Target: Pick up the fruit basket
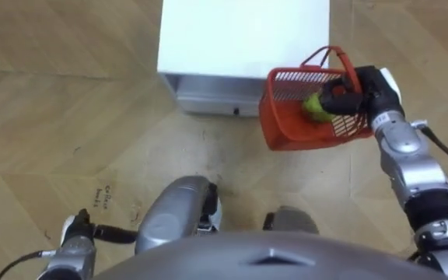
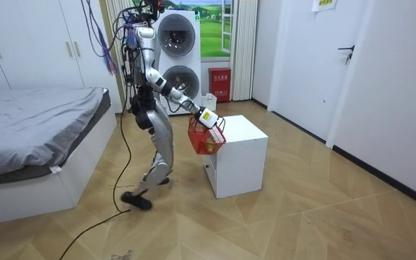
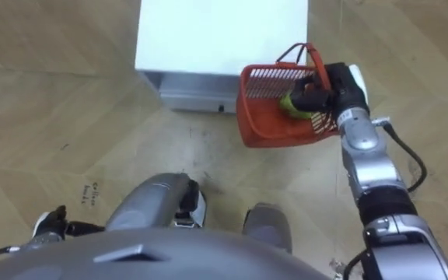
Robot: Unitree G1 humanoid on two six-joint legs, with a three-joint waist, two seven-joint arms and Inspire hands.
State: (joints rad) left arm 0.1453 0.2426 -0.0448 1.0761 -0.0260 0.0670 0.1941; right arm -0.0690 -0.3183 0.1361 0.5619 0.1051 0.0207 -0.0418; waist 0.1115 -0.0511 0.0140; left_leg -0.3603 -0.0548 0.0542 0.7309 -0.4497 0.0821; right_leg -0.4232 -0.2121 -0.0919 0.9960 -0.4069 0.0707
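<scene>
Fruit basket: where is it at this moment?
In the left eye view the fruit basket is held in the right hand, on the right side, just off the white cabinet.

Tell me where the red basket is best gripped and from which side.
Grip the red basket by its looped handles, coming from above on the robot's right: they arch clear of the mesh walls, and the right hand holds it there.

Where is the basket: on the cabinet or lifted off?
Lifted off. The right robot hand grips the red basket; in the room view it hangs beside the white cabinet, green fruit inside.
</scene>
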